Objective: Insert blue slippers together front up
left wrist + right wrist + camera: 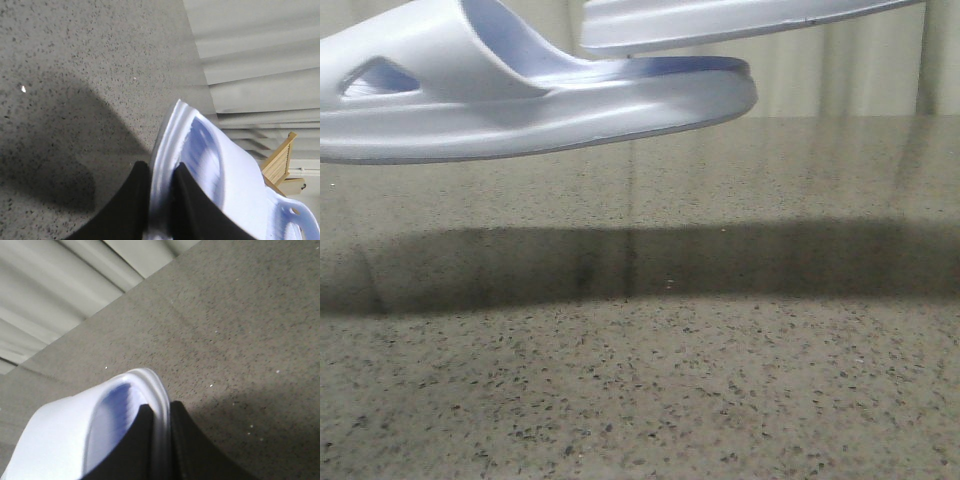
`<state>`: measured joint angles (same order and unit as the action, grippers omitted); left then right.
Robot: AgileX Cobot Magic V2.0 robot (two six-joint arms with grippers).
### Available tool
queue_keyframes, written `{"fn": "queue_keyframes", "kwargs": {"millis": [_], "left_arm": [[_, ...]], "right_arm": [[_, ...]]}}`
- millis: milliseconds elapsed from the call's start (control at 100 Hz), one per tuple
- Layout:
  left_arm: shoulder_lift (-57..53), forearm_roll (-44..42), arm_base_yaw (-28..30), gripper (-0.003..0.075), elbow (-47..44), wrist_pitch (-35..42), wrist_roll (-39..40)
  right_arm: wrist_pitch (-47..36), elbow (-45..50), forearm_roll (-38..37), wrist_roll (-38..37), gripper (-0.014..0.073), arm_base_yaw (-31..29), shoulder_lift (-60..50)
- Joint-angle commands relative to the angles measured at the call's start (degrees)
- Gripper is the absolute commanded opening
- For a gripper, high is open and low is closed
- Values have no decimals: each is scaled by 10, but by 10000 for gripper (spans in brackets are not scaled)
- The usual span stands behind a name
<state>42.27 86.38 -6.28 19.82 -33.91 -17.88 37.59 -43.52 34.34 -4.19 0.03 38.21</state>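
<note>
Now both pale blue-white moulded foam slippers hang above the speckled grey stone table [720, 400], each pinched by its sole edge. My left gripper [161, 197] clamps one slipper [210, 165]; my right gripper [159, 440] clamps the other slipper [75, 435]. From the front, the lower slipper [520, 100] sits just under the upper one [720, 25], apparently apart. I judge nesting goes best if I line up the long axes and slide one footbed under the other's strap slowly, grips firm.
</note>
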Motion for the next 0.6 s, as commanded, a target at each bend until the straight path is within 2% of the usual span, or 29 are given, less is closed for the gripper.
{"fn": "queue_keyframes", "kwargs": {"millis": [0, 280, 590], "left_arm": [[-3, 28, 1, 16, 14, -29, -2], [-3, 52, 0, 16, 14, -98, -4], [-3, 103, 0, 16, 14, -151, -30]], "right_arm": [[-22, -23, 46, 35, -107, -1, -4], [-5, -23, 52, 42, -107, -1, -3], [17, -21, 132, 108, -107, -1, 5]]}}
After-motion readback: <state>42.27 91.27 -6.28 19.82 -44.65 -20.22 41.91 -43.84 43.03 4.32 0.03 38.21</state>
